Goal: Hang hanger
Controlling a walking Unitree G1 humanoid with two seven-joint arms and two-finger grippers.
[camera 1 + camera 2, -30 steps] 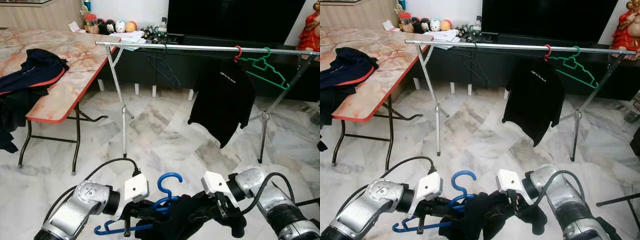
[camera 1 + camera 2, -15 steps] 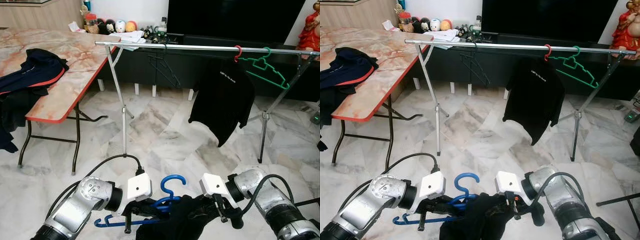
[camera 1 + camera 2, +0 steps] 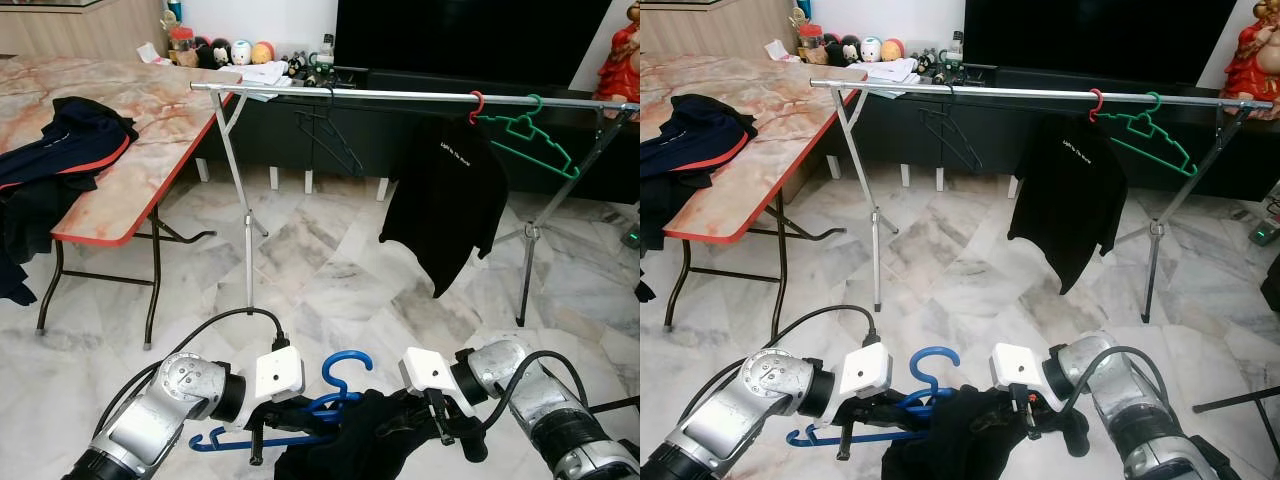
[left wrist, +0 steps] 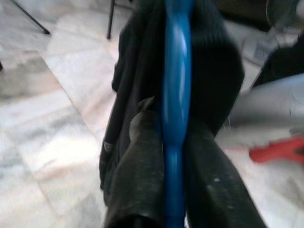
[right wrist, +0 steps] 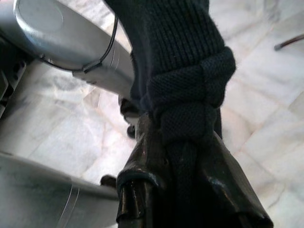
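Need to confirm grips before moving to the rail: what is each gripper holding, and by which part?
Left gripper is shut on the blue hanger, along its bar. Right gripper is shut on the dark garment, pinching a bunched fold.

A clothes rail [image 3: 400, 95] runs across the room ahead of the robot, standing on the floor [image 3: 320, 270]. A shirt [image 3: 445, 200] hangs from the rail toward its right end, with an empty hanger [image 3: 525, 135] just beside it on the right. Another empty hanger [image 3: 330, 135] hangs toward the rail's left end. A table [image 3: 120, 150] stands to the left, clothes [image 3: 60, 150] heaped on its near end. A low cabinet [image 3: 420, 120] sits behind the rail.
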